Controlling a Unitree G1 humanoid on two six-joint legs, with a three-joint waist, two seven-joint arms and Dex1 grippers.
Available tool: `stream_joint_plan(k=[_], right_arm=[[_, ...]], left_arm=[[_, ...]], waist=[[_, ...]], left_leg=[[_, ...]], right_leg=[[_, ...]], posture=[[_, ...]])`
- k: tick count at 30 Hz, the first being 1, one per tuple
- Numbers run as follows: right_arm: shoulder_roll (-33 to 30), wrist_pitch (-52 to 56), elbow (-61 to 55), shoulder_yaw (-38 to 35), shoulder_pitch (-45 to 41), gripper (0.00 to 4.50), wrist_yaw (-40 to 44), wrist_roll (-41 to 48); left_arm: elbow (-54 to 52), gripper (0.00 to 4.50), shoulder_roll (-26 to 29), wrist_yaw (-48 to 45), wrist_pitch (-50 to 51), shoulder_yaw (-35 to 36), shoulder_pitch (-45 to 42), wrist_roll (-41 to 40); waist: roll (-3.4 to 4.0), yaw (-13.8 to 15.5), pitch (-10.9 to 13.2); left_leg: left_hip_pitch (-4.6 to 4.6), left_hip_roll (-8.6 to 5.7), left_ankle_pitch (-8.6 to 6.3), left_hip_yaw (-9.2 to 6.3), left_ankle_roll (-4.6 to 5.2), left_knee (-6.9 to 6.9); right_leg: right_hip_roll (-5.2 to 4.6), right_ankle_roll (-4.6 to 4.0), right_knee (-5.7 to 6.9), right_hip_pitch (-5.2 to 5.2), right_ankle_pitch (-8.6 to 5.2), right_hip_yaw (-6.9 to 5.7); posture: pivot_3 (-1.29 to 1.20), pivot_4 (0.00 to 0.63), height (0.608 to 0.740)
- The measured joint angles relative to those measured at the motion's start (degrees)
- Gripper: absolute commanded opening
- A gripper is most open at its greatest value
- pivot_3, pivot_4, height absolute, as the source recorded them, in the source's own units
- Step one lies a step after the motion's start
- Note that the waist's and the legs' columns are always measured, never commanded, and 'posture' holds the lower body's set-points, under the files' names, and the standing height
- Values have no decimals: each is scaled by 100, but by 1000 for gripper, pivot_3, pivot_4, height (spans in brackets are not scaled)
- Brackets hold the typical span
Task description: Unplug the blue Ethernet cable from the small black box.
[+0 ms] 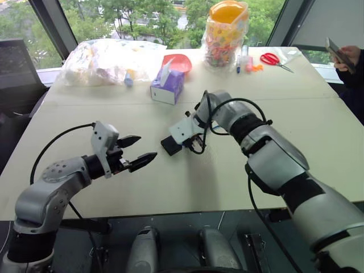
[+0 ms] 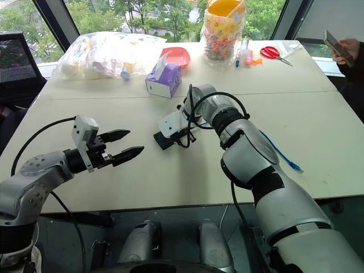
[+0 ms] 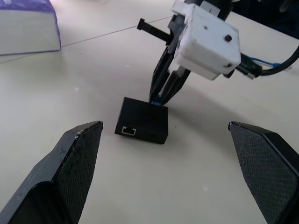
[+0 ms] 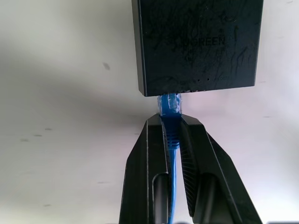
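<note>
Right end effector (image 4: 172, 135) pinches blue Ethernet cable (image 4: 171, 122), plugged into small black box (image 4: 198, 44).

Only readable text: "UGREEN" in faint raised or embossed letters on the top face of the small black box (image 4: 198, 44), seen in the right wrist view; a character before the U may be there but can't be made out. Tissue box (image 1: 167, 86), candy-filled bag (image 1: 224, 34) and the phone in a person's hand (image 1: 340, 56) carry print or patterns too small to read.
</note>
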Motion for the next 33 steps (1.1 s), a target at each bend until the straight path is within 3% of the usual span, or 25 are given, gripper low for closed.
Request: stream_joint_plan(k=[2,7,10,12,18,30,33], right_arm=[[-241,-207,-347,-192,263,23,-656,-16],[-1077,-382,-2136,-761,1033,23,-3275,-592],[-1617,143,-4215,-1564,2451,23,-4590,-1077],[-1597,561,-5186,-1813,3312,23,-5011,-1274],[-1456,1180,-6839,-1879,4315,23,-5213,-1728],[-1450,1262,-7226,-1803,4537,23,-4814,-1672],[-1454,1221,-7226,-1804,4526,0,-4746,-1619]], left_arm=[[71,4500,-14,-23,33,-27,-150,-21],[321,4500,-127,-98,138,-199,-602,-122],[629,4500,-204,-205,300,-264,-1053,-278],[849,4500,-248,-262,393,-262,-1414,-345],[1288,4500,-489,-494,532,-487,-2196,-512],[1917,4500,-759,-764,-28,-793,-2700,-17],[1998,3667,-840,-790,-145,-869,-2724,88]], waist=[[0,24,2],[-4,45,3],[-12,158,-2],[-9,166,0],[-5,130,2],[-6,183,2],[-6,182,2]], left_leg=[[-8,-1,0,-2,0,0],[-32,-5,0,8,-1,-9],[-58,-5,0,3,-1,-16],[-82,-5,1,3,0,-10],[-86,-5,2,2,0,12],[-88,-7,2,0,1,16],[-88,-7,2,0,1,16]], right_leg=[[0,0,0,-4,0,0],[-7,7,-6,-31,3,8],[-2,20,-9,-55,4,5],[2,24,-1,-82,6,7],[8,27,3,-80,8,9],[8,26,-2,-74,8,8],[8,27,-2,-73,8,8]], posture=[[0,150,735],[0,150,735],[0,150,735],[0,150,735],[0,150,735],[0,150,735],[0,150,735]])
